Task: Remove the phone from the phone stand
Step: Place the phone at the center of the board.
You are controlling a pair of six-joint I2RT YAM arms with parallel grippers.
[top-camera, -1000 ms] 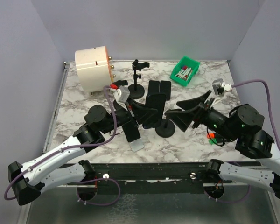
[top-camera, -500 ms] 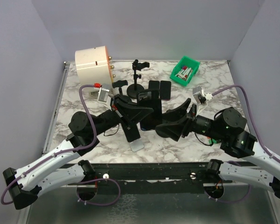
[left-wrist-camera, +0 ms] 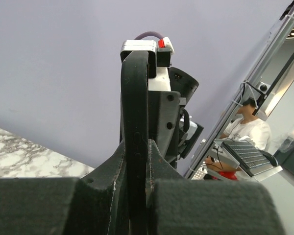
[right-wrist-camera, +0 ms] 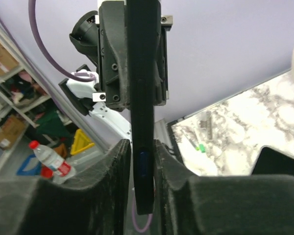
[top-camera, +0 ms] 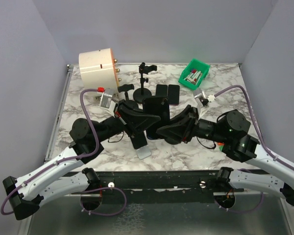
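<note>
**Phone (right-wrist-camera: 142, 98) pinched from both sides**

Right fingers (right-wrist-camera: 78, 196) clench the phone by its edge, side button between them, ready to pull. Left fingers (left-wrist-camera: 49, 205) clench the same phone, bracing it against that pull. The phone is held upright well above the tabletop (top-camera: 71, 105), free of the stand. No brand or writing is legible on it.

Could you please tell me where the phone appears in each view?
Top external: phone near the picture's centre.
Left wrist: phone edge-on, a dark upright strip just left of centre.
Right wrist: phone edge-on, a dark upright strip at centre.
Shared landmark: the marble table, lower left in left wrist, right side in right wrist.
</note>
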